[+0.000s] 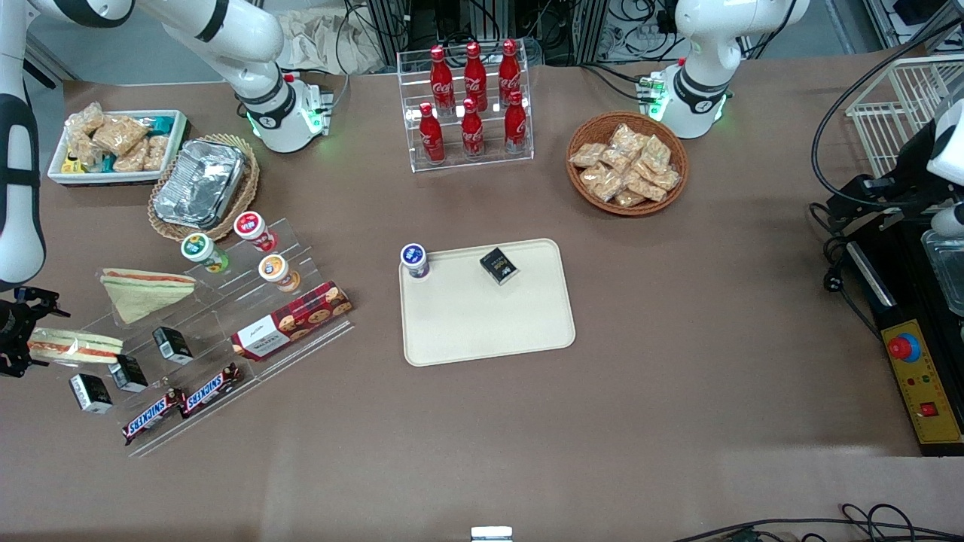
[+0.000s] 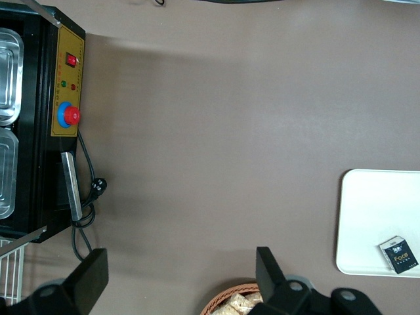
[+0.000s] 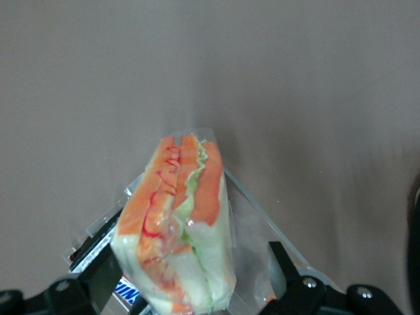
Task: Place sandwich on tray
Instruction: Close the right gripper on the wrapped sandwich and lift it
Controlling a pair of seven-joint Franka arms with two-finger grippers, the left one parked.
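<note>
The sandwich point(image 1: 75, 346), a clear-wrapped wedge with red-orange and pale green stripes, lies on the clear stepped stand at the working arm's end of the table. My right gripper point(image 1: 30, 342) is at its end. In the right wrist view the gripper point(image 3: 190, 279) is open, with the sandwich point(image 3: 180, 216) between its fingers. One finger point(image 3: 105, 275) is next to the wrap and the other finger point(image 3: 279, 266) stands apart from it. The cream-beige tray point(image 1: 482, 324) lies mid-table, well away toward the parked arm; it also shows in the left wrist view point(image 2: 374, 216).
A like sandwich with a flat bread face point(image 1: 147, 290) lies beside it on the stand, with cups point(image 1: 252, 229), a cookie box point(image 1: 292, 320), Snickers bars point(image 1: 181, 403) and black boxes point(image 1: 128, 373). A blue-lidded cup point(image 1: 414, 260) and a black box point(image 1: 498, 265) sit on the tray.
</note>
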